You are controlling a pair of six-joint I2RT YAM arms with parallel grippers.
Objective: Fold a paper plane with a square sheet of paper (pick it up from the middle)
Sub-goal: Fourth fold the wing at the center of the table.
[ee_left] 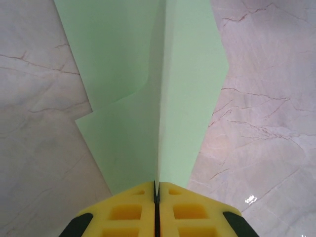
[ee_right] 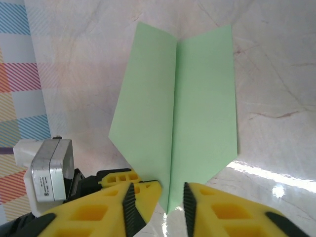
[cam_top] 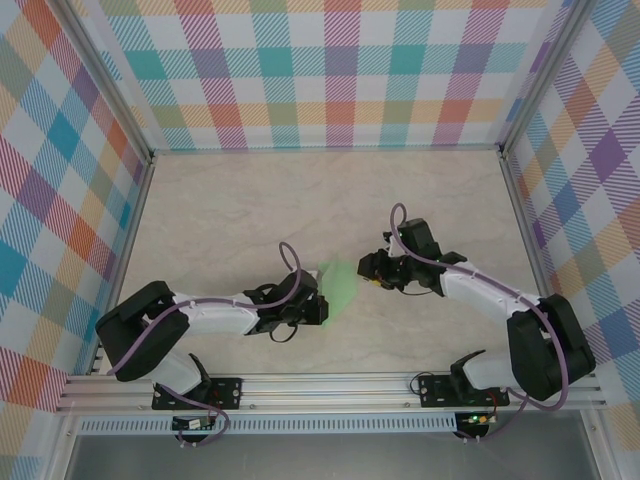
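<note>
Paper plane [ee_left: 187, 98] between left fingers [ee_left: 128, 213] (midline)

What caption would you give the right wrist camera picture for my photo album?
Pale-green paper plane, its nose beyond the right gripper's open yellow fingers, marble-patterned table behind.

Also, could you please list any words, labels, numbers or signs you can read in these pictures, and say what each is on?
Nothing can be read.
Grey box in the right wrist view: small marks on its side, too blurred to read.
Green paper: unmarked.
</note>
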